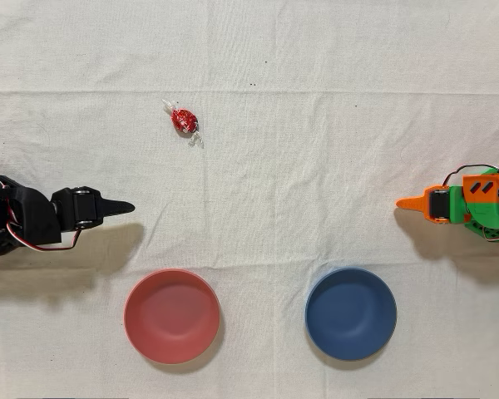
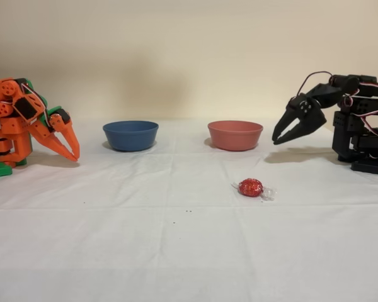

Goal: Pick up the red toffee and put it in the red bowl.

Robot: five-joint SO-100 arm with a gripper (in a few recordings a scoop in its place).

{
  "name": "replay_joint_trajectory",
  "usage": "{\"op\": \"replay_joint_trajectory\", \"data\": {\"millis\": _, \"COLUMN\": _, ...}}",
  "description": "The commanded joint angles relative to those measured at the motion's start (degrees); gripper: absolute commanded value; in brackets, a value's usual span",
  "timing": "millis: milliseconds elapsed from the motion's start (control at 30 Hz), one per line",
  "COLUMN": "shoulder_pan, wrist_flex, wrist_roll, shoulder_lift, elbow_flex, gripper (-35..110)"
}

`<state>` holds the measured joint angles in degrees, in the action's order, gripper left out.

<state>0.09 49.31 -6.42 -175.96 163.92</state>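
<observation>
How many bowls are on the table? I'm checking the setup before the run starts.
2. In the overhead view the red bowl sits at lower left, nearer the black arm, and the blue bowl at lower right. Both are empty; none looks hidden.

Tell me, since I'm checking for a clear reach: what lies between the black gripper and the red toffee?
Nothing: in the overhead view only bare white cloth separates the gripper from the red toffee.

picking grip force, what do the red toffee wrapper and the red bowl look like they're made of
Red toffee: shiny red foil, glinting highlights, with clear crinkly film twisted at both ends. Red bowl: smooth matte salmon-red, no glare; probably plastic or a similar composite, though glazeless ceramic can't be excluded.
</observation>
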Motion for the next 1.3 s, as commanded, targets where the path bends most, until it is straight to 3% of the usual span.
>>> {"op": "replay_joint_trajectory", "data": {"millis": 0, "shoulder_pan": -0.97, "wrist_flex": 1.32, "wrist_roll": -2.02, "shoulder_lift": 7.03, "elbow_flex": -13.01, "gripper": 0}}
{"op": "replay_joint_trajectory", "data": {"millis": 567, "shoulder_pan": -16.26, "wrist_flex": 8.7, "wrist_roll": -0.79, "shoulder_lift": 45.79, "elbow_flex": -49.66, "gripper": 0}}
{"op": "replay_joint_trajectory", "data": {"millis": 1000, "shoulder_pan": -23.99, "wrist_flex": 7.82, "wrist_roll": -25.05, "shoulder_lift": 60.38, "elbow_flex": -53.96, "gripper": 1}}
{"op": "replay_joint_trajectory", "data": {"millis": 1267, "shoulder_pan": -24.79, "wrist_flex": 4.31, "wrist_roll": -25.93, "shoulder_lift": 69.17, "elbow_flex": -55.55, "gripper": 1}}
